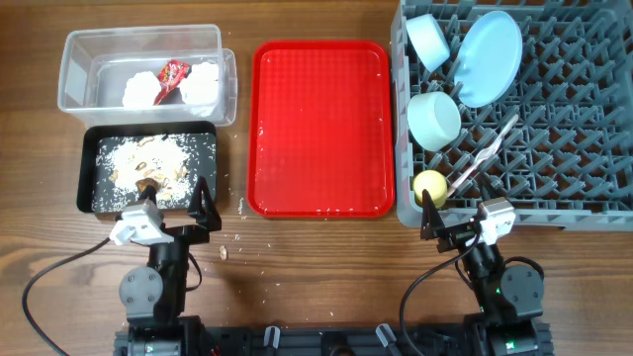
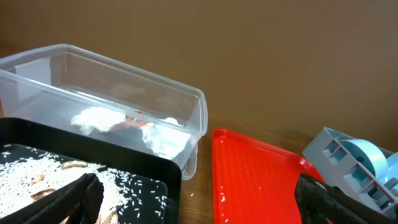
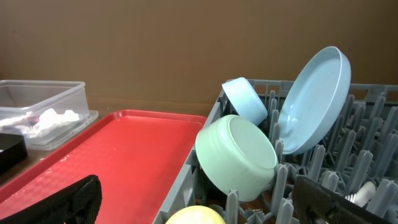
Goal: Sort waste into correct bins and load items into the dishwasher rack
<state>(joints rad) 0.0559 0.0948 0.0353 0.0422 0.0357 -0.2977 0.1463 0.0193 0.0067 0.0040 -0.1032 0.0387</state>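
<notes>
Wooden table's (image 1: 326, 259) near edge: arms folded, left hand (image 1: 168, 217) and right hand (image 1: 462, 220) spread wide, empty.

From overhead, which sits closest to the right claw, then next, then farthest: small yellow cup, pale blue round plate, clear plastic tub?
1. Small yellow cup, grey rack's near corner, beside the right gripper.
2. Pale blue round plate, farther back in that rack.
3. Clear plastic tub, far away on the left.

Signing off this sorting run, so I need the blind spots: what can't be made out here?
Cutlery, overhead: too thin among the rack pegs to tell fork from spoon.
Yellow cup, right wrist: cut by bottom edge.
Wrapper, left wrist: blurred behind tub wall.
</notes>
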